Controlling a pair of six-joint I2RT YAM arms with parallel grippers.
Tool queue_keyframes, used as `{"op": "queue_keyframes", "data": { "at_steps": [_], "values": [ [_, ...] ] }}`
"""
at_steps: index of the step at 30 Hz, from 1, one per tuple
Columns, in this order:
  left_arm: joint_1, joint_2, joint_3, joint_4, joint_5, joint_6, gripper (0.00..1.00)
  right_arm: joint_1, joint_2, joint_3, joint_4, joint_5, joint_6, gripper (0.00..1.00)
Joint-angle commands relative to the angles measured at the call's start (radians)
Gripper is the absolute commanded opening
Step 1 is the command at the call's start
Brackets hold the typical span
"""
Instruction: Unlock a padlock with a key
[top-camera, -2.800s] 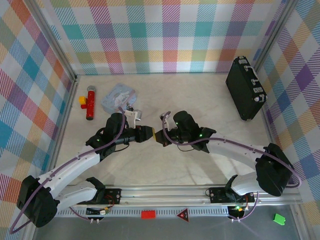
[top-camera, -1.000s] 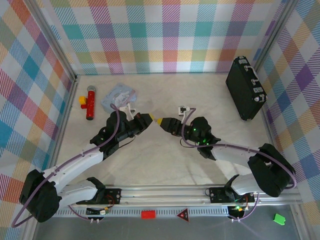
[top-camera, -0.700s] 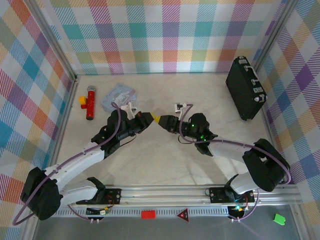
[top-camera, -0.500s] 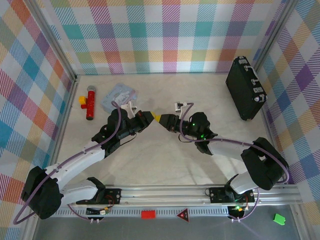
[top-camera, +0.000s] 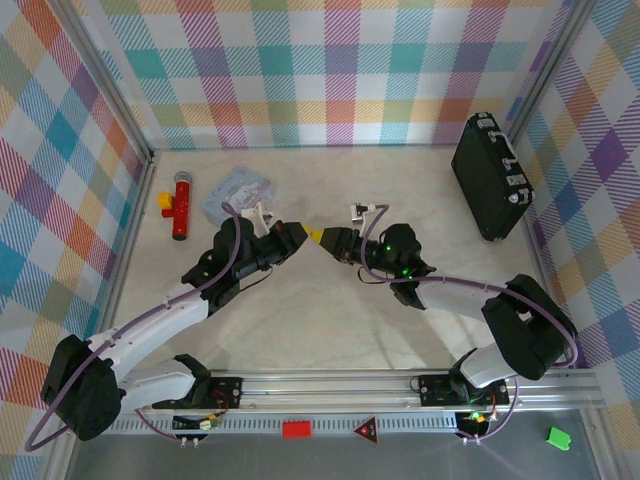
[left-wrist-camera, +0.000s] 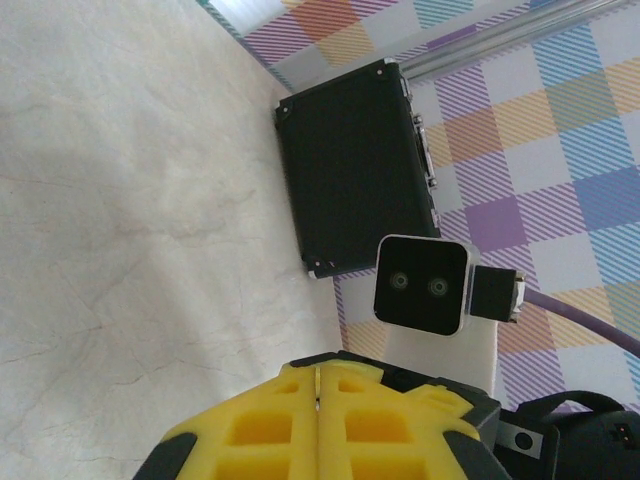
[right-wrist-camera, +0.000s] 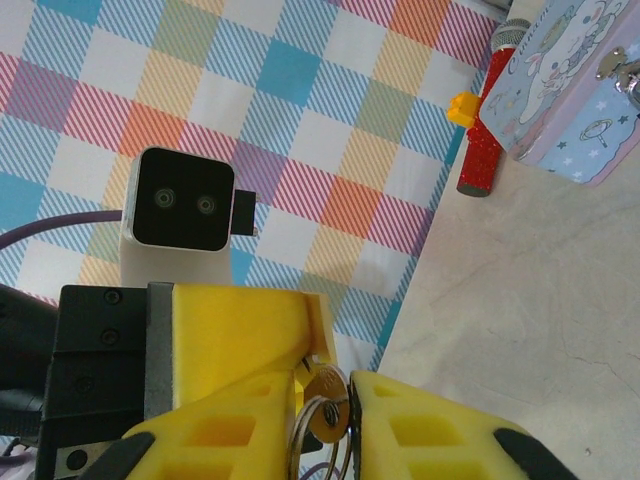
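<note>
Right wrist view: left hand pinches a brass key (right-wrist-camera: 325, 412), facing the right hand, pressed together.

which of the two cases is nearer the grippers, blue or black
The pale blue case, just beyond the left gripper; the black case sits much farther off to the right.

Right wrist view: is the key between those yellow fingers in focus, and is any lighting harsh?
Right wrist view: the key, close to the lens, looks slightly soft, while the pouch is crisp. Top view: even light, faint shadows on the table. Left wrist view: the black case lacks detail.
</note>
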Motion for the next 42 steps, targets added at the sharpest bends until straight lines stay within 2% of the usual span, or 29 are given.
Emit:
{"op": "queue_keyframes", "data": {
  "at_steps": [1, 9, 16, 28, 39, 41, 42],
  "values": [
    [-0.008, -0.036, 0.021, 0.001, 0.003, -0.003, 0.0, -0.015, 0.007, -0.006, 0.089, -0.004, 0.033, 0.2],
    [-0.008, -0.053, 0.009, 0.01, -0.007, -0.013, 0.0, -0.019, 0.051, 0.026, 0.181, -0.048, 0.094, 0.16],
    [-0.008, -0.061, 0.001, 0.02, -0.016, -0.011, 0.0, -0.02, 0.051, 0.047, 0.17, -0.071, 0.115, 0.14],
    [-0.008, -0.055, -0.004, 0.032, -0.025, -0.001, 0.0, -0.016, 0.079, 0.065, 0.221, -0.115, 0.155, 0.19],
    [-0.008, -0.052, -0.005, 0.019, -0.044, 0.014, 0.0, -0.016, 0.052, 0.049, 0.184, -0.095, 0.136, 0.06],
    [-0.008, -0.045, -0.003, 0.01, -0.05, 0.019, 0.01, -0.016, 0.027, 0.045, 0.132, -0.08, 0.111, 0.04],
    [-0.008, -0.042, 0.0, 0.001, -0.055, 0.02, 0.04, -0.018, 0.009, 0.046, 0.086, -0.067, 0.093, 0.02]
  ]
}}
